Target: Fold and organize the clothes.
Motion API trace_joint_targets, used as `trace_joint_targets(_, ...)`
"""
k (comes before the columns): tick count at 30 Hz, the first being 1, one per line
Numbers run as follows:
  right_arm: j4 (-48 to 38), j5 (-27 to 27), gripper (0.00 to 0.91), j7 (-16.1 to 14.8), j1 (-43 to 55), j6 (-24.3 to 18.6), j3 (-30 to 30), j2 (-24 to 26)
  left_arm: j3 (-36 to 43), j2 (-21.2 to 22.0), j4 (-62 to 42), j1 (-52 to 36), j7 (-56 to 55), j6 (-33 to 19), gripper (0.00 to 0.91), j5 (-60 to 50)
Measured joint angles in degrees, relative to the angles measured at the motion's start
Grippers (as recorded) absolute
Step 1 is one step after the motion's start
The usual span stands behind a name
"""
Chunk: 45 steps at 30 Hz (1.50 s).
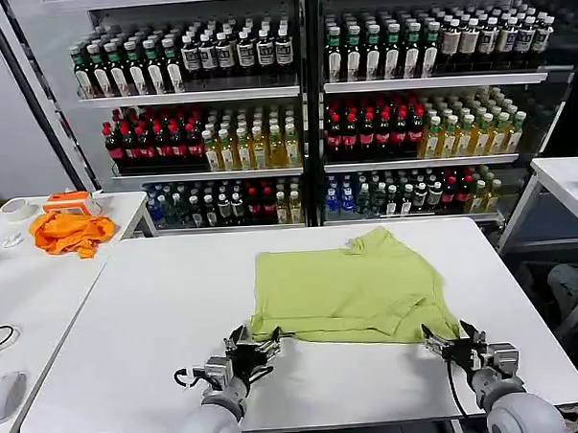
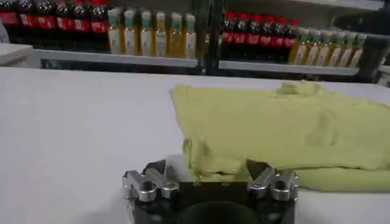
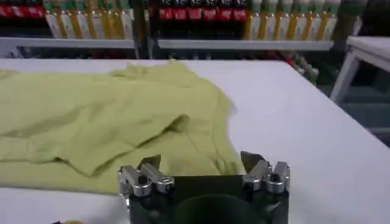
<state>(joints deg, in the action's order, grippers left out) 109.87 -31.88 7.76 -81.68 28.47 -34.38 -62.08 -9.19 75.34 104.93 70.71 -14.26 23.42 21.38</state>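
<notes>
1. Left hand (image 1: pixel 254 349) sits with fingers apart at the near-left corner of the light yellow-green cotton T-shirt (image 1: pixel 354 286), probably lining up a grab.
2. Right hand (image 1: pixel 455 343), fingers apart too, waits at the near-right corner.
3. Shirt lies partly folded mid white counter (image 1: pixel 140 319).

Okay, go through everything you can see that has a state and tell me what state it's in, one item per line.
T-shirt: partly folded, lying flat on the white table, not held.
Left end effector: open, at the shirt's near left corner.
Right end effector: open, at the shirt's near right corner.
Orange cloth: crumpled in a heap on the side table.
Bottles: upright in rows on the shelves.
</notes>
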Motion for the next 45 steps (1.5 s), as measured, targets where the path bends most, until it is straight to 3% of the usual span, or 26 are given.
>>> trace_joint_targets(21, -0.92, -1.86, 0.000, 0.07, -1.13, -1.80, -0.26, -0.84, 0.40, -0.32, 1.28, 1.51, 0.89, 0.44, 0.020, 2.77)
trace_joint_targets(32, 5.03, -1.94, 0.000, 0.45, -7.22, -1.43, -2.02, -1.47, -2.32, -2.61, 6.13, 5.72, 0.81, 1.03, 0.020, 5.01)
trace_joint_targets(45, 14.81, -0.01, 0.000, 0.23, -18.91, -1.14, -3.46, -1.60, -9.10, -8.36, 18.26, 18.63, -0.03, 1.91, 0.020, 6.42)
